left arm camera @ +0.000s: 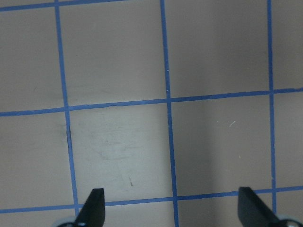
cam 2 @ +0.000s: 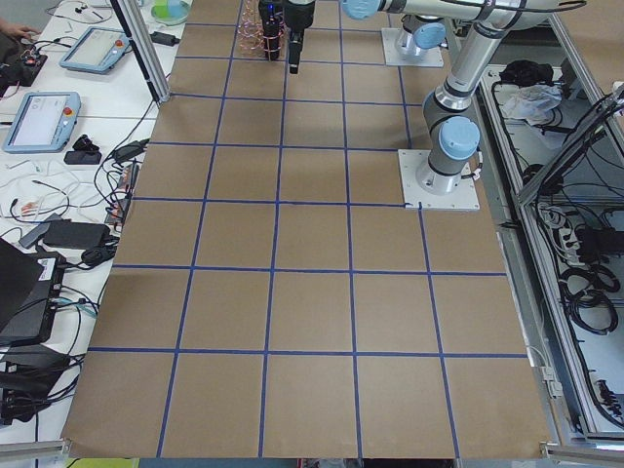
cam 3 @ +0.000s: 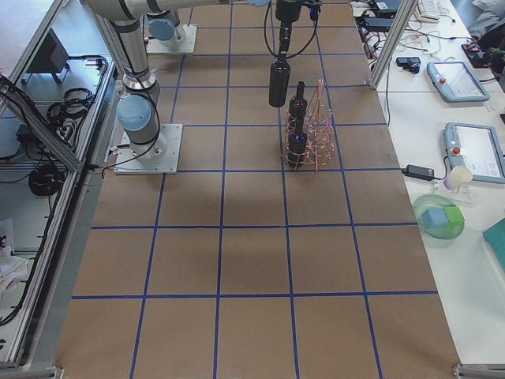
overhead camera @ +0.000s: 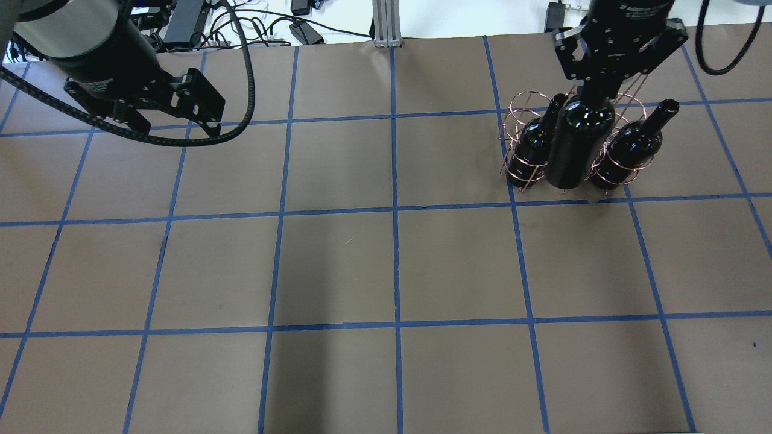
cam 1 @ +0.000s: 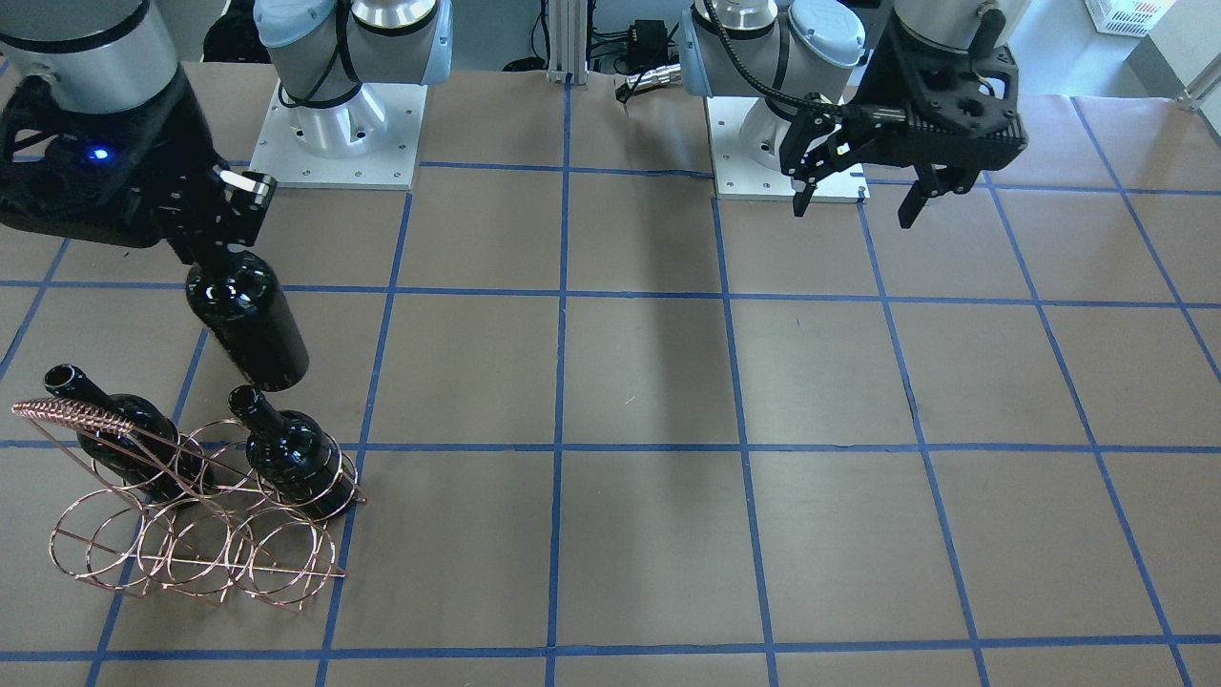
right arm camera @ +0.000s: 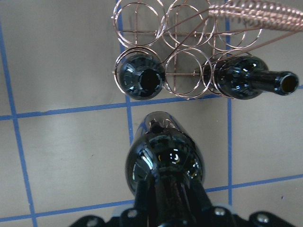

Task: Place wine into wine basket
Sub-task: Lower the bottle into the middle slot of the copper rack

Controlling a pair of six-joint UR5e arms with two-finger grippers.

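A wide bench (overhead camera: 338, 271) covered in brown paper and crossed by blue tape lines (overhead camera: 395, 241) carries everything. The right arm (cam 1: 91, 57) reaches down over one end of it, and the left arm (overhead camera: 90, 48) hangs over the other end, well apart. Below and just beyond the right pincer (cam 1: 217, 256), on the side away from the robot's base, stands the wine basket (cam 1: 191, 534), a copper wire rack of round hoops in two rows with a coil-wrapped handle bar (cam 1: 72, 412). Two other bottles (right arm camera: 139, 78) (right arm camera: 251, 82) stand in its outer hoops on the row nearer the pincer, with one hoop between them. The wine bottle (cam 1: 248, 324), plain glossy black glass, hangs neck-up straight beneath the right pincer, which pinches it at the neck; the bottle is outside the basket, just beside that nearer row, and its base seems clear of the bench. The left pincer (left arm camera: 173, 208) is spread wide, with only bench below it. White lettering (overhead camera: 633, 6) on the right wrist housing is too small to read.
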